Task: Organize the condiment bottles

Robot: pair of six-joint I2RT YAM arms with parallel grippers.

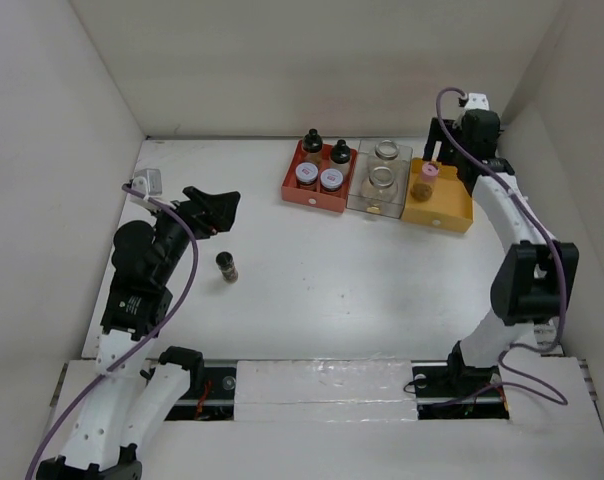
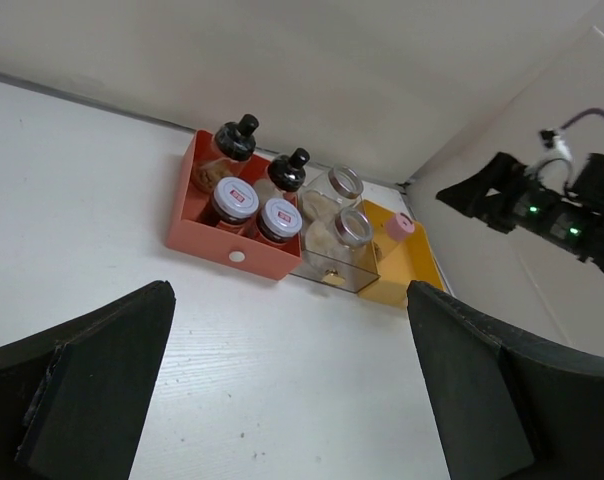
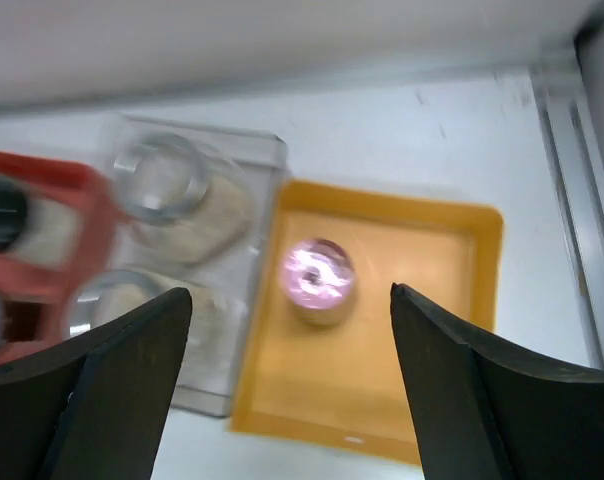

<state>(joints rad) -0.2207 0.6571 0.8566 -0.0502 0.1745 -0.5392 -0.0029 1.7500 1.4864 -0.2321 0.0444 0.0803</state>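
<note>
Between the right fingers (image 3: 112,390), which stood spread wide and gripped nothing, the pink-capped bottle (image 3: 319,278) showed from above, upright in the orange tray (image 3: 442,330). That wrist view was blurred, and no contact between the fingers and the bottle could be made out. Just to the left of that tray lay the clear tray (image 1: 372,207) with two clear glass jars (image 3: 162,180) in it, one behind the other, and next beyond it the red tray (image 2: 232,255). The three trays sat edge to edge in a row on the far part of the table (image 1: 332,290).

The left fingers (image 2: 92,390) were likewise wide apart, with only bare table between them. Close to them, on the side toward the arm bases, the dark slim shaker (image 1: 226,267) stood upright on the table, apart from both fingers and outside every tray. Well ahead of the left fingers and off to their right, the red tray held two black-capped bottles (image 2: 237,135) in its far row and two grey-lidded spice jars (image 2: 232,200) in its near row.
</note>
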